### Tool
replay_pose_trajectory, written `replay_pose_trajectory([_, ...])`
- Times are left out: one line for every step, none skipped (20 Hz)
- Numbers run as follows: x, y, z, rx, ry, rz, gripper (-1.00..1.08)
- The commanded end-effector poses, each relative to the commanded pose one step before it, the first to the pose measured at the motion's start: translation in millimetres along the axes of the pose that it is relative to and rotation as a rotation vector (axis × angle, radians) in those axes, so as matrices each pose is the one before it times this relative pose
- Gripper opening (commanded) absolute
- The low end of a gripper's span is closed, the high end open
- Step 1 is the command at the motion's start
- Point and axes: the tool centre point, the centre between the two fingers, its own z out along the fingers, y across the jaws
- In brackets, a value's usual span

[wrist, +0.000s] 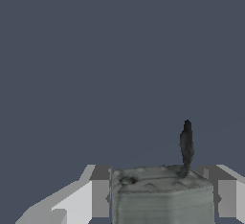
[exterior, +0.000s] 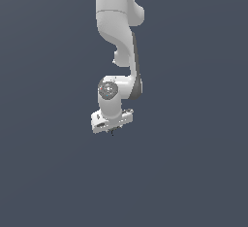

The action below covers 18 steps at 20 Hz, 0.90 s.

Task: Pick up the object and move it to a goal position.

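Note:
In the wrist view the object (wrist: 162,201), a grey blocky item with a thin black pointed tip (wrist: 186,144), sits between my two fingers (wrist: 93,196). Both fingers press against its sides, so my gripper (wrist: 159,182) is shut on it. In the exterior view the white gripper (exterior: 112,125) hangs below the arm above the plain dark surface. Only a tiny dark bit of the object (exterior: 113,132) pokes out beneath it. The rest of the object is hidden by the hand there. No goal marker shows in either view.
The white arm (exterior: 118,32) reaches down from the top of the exterior view. A uniform dark blue-grey surface (exterior: 193,172) fills everything around it.

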Motion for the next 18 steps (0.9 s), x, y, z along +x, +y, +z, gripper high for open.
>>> replay_pose_trajectory([-0.13,-0.02,0.48,0.00019,-0.00039,0.00009,-1.00])
replay_pose_trajectory([0.00,0.00,0.00,0.00000,0.00000,0.00000,-1.00])
replay_pose_trajectory([0.00,0.00,0.00,0.00000,0.00000,0.00000,-1.00])
replay_pose_trajectory([-0.34,0.54,-0.42,-0.00036,-0.00016,0.00090,-1.00])
replay_pose_trajectory([0.08,-0.12,-0.30,0.00000,0.00000,0.00000,-1.00])
replay_pose_trajectory([0.23,-0.35,-0.89,0.00000,0.00000,0.00000,-1.00])
replay_pose_trajectory([0.38,-0.58,-1.48,0.00000,0.00000,0.00000,-1.00])
replay_pose_trajectory([0.53,-0.81,-2.08,0.00000,0.00000,0.00000,-1.00])
replay_pose_trajectory([0.68,-1.05,-2.68,0.00000,0.00000,0.00000,-1.00])
replay_pose_trajectory([0.84,-1.29,-3.30,0.00000,0.00000,0.00000,-1.00])
replay_pose_trajectory([1.00,-1.53,-3.92,0.00000,0.00000,0.00000,-1.00])
replay_pose_trajectory([1.16,-1.78,-4.57,0.00000,0.00000,0.00000,-1.00])
replay_pose_trajectory([1.33,-2.03,-5.23,0.00000,0.00000,0.00000,-1.00])
replay_pose_trajectory([1.50,-2.28,-5.88,0.00000,0.00000,0.00000,-1.00])
replay_pose_trajectory([1.66,-2.52,-6.51,0.00000,0.00000,0.00000,-1.00])
replay_pose_trajectory([1.82,-2.75,-7.11,0.00000,0.00000,0.00000,-1.00])
replay_pose_trajectory([1.97,-2.97,-7.68,0.00000,0.00000,0.00000,-1.00])
replay_pose_trajectory([2.11,-3.17,-8.23,0.00000,0.00000,0.00000,-1.00])
